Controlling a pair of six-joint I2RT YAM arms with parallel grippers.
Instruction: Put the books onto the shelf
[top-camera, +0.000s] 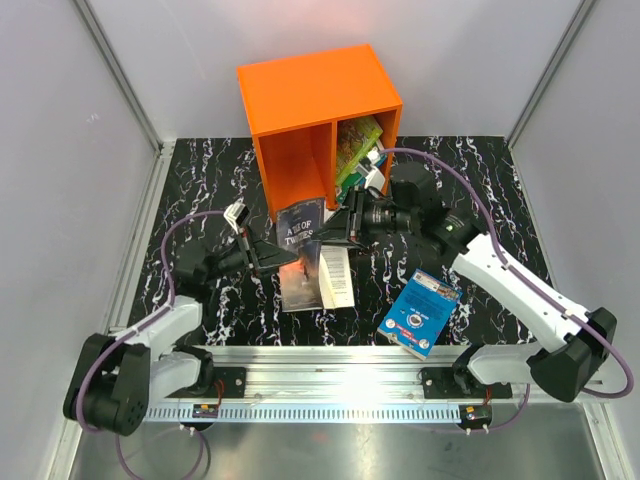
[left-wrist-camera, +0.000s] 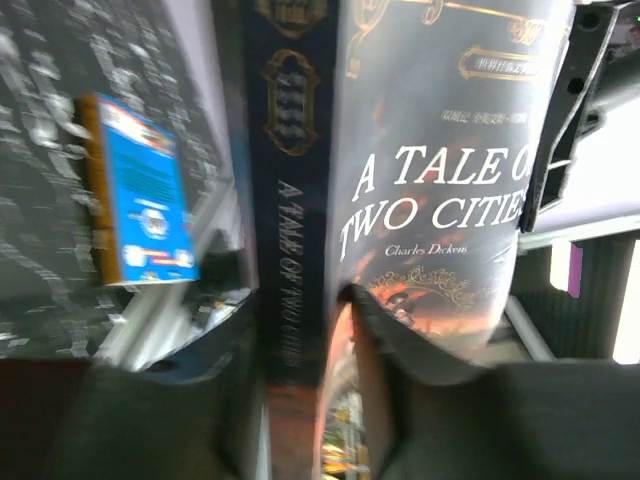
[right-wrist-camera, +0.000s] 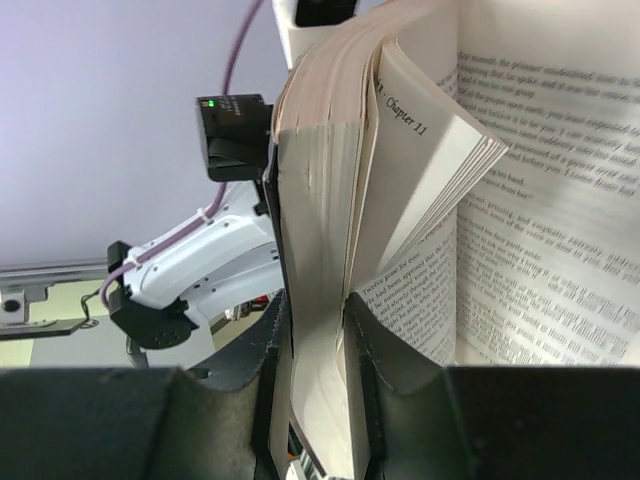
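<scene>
Enclosure: pale grey walls (top-camera: 60, 150) on three sides. Work surface: black table (top-camera: 480, 200) with white marble veining, and an aluminium rail (top-camera: 330, 365) along its near edge carrying both arm bases. Shelf (top-camera: 310, 90): bright orange box at far centre, openings facing the arms, with two upright compartments split by a divider. The left compartment shows only orange interior. The right one holds green illustrated paperbacks (top-camera: 357, 145) leaning inside; whether one or two cannot be told. Right arm (top-camera: 520, 285): white links rise from the right base, with the black forearm reaching left toward the shelf front. Left arm (top-camera: 165, 325): folded low, with the forearm stretched right toward table centre. "A Tale of Two Cities" (top-camera: 300, 225): dark paperback, open, raised off the table just before the shelf and between both grippers, its pages fanning downward. Blue book (top-camera: 420, 312): lies flat on the table at near right, well apart from the shelf. Left gripper (top-camera: 285, 262): fingers clamped across the spine and cover of the dark paperback. Right gripper (top-camera: 330, 232): fingers pinched on a sheaf of its pages.
</scene>
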